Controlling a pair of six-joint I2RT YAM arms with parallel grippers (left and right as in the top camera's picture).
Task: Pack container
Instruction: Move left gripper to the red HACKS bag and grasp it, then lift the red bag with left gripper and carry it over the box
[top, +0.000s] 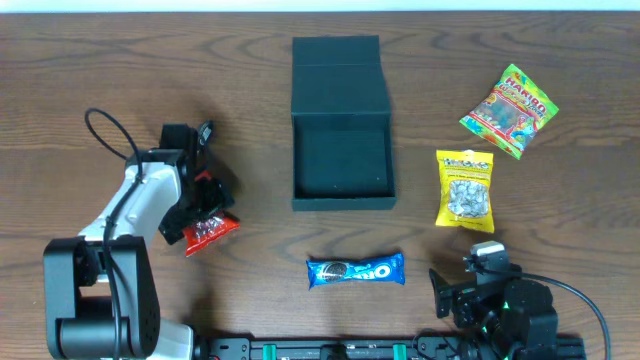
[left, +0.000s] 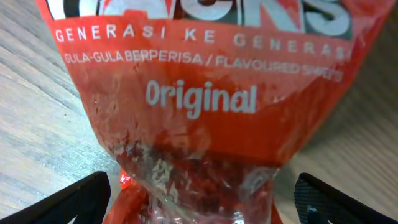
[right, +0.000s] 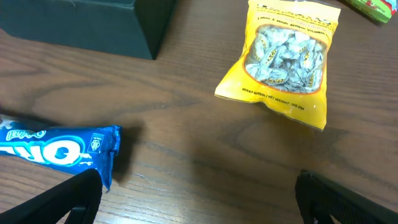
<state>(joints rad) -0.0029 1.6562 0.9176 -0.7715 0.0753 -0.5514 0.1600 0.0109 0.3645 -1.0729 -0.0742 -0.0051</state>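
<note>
The dark teal container (top: 342, 203) stands open at the table's middle back, its flap lid (top: 338, 75) lying back flat; its inside shows nothing in it. Its corner also shows in the right wrist view (right: 81, 25). My left gripper (top: 200, 205) is at the left, over a red snack packet (top: 212, 233). In the left wrist view the packet (left: 199, 93) fills the frame, and its clear window lies between the spread fingers (left: 202, 202), which are open. My right gripper (top: 470, 285) is open and empty near the front edge (right: 199, 199).
A blue Oreo packet (top: 355, 270) lies in front of the container, and also shows in the right wrist view (right: 56, 149). A yellow candy packet (top: 465, 187) (right: 286, 59) and a green Haribo bag (top: 509, 110) (right: 373, 7) lie at the right.
</note>
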